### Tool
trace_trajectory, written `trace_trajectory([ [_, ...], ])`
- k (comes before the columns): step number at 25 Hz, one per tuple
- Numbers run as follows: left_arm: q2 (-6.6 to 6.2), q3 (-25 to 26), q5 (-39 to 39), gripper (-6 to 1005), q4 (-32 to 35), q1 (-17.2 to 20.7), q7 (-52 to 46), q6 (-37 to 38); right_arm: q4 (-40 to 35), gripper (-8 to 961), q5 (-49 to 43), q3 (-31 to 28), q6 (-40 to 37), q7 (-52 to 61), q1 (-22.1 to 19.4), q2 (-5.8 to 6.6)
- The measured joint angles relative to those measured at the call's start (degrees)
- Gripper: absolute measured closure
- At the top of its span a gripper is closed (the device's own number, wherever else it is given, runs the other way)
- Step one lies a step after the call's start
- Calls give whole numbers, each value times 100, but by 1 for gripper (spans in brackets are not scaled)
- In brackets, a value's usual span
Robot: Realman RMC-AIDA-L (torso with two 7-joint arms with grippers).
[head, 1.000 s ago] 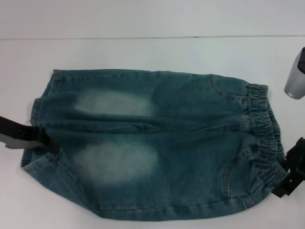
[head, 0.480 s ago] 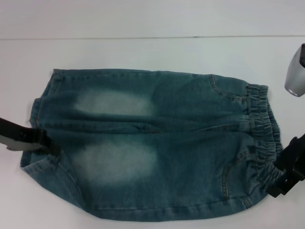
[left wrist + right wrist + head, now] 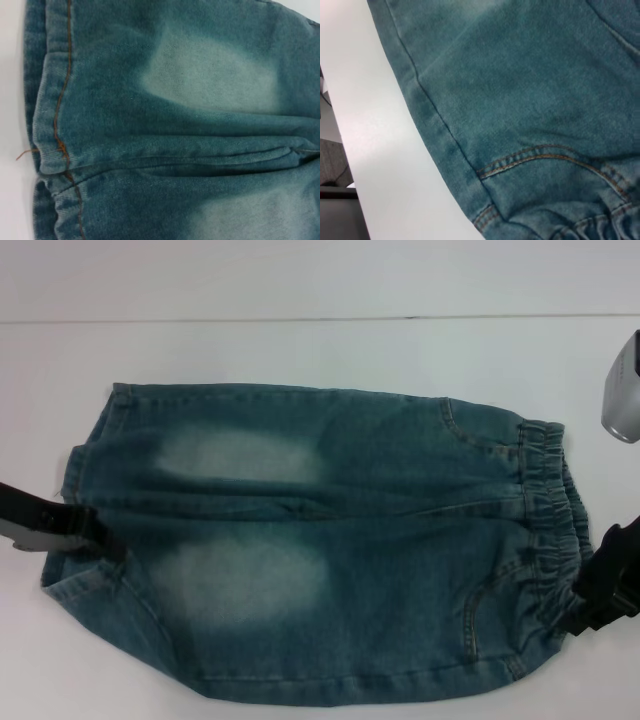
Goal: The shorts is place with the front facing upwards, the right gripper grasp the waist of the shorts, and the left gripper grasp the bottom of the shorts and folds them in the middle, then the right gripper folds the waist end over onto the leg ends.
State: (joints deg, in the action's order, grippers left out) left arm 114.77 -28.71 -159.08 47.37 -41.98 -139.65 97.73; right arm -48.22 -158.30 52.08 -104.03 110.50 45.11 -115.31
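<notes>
1. Since the earlier frames the right gripper [image 3: 598,598], a black two-fingered claw on a black arm, has slid inward and up along the waistband. It now touches the gathered elastic at about 4 o'clock of the garment. The left gripper [image 3: 100,537], a black claw behind a silver cuff, has barely shifted at the hem.
2. The blue-green denim shorts [image 3: 330,540] with two pale faded patches lie flat, front up, across the middle of the white table [image 3: 300,350]. The waist is at 3 o'clock and the leg ends [image 3: 75,510] at 9 o'clock.
3. Left gripper: its tip sits on the near leg, by the turned-up hem corner. Its fingers are pinching the denim. The left wrist view shows hem stitching [image 3: 62,115] and a loose thread [image 3: 25,154].
4. Right gripper: against the waistband; finger state cannot be told. The right wrist view shows the pocket seam [image 3: 545,156] and the table edge.
5. Step in hand, by my judgement: securing the right grasp before the fold. The right claw should take both fabric layers well in from the edge, then both claws should lift evenly so the denim does not skew.
6. Surroundings: the silver cylinder [image 3: 622,390] at 2 o'clock is part of the right arm, apart from the cloth. Nothing lies across the fold path.
</notes>
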Motion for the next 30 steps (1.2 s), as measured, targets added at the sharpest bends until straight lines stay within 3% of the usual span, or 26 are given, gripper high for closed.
trace_trajectory([
  [9, -25, 71, 105, 963, 7, -3, 0, 0, -3, 764, 5, -89, 132, -100, -16, 10],
  [15, -68, 229, 294, 962, 68, 39, -29, -48, 191, 923, 204, -706, 157, -424, -80, 26],
  [22, -114, 453, 395, 962, 106, 179, 164, -246, 630, 923, 1334, -1622, 335, -764, -671, 246],
  [30, -175, 804, 803, 963, 127, 279, 366, -669, 1202, 923, 2167, -2112, 939, -915, -1121, 420],
])
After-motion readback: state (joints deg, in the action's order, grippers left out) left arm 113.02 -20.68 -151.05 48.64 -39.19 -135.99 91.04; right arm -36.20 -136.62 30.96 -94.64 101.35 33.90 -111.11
